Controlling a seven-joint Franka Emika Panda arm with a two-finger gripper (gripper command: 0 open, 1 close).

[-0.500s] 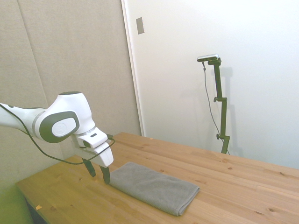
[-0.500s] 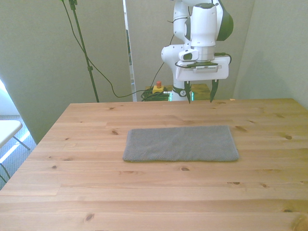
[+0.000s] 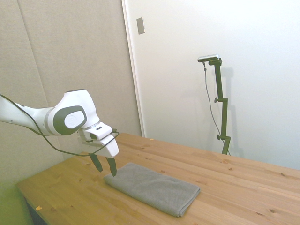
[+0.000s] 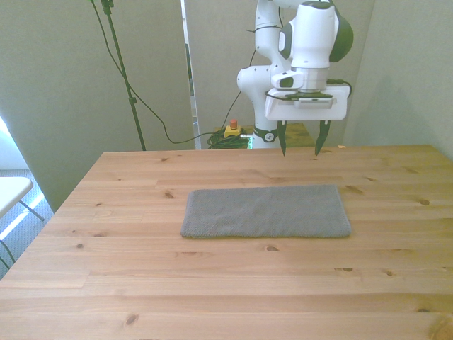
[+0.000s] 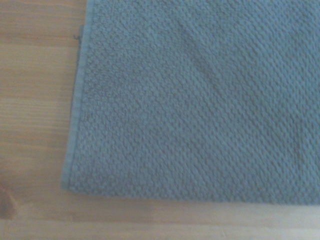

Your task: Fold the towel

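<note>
Grey terry, the towel [image 4: 266, 211] lies flat at the centre of your front view on the wooden table [image 4: 212, 283]. Beyond it, at upper right, the gripper [image 4: 302, 150] hangs fingers down, spread apart and empty. Only your wrist view shows the towel's hemmed corner [image 5: 75, 170] close up.

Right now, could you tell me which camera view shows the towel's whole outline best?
The front view: the towel lies flat with all four edges visible. The side view shows it foreshortened; the wrist view shows only one corner.
</note>
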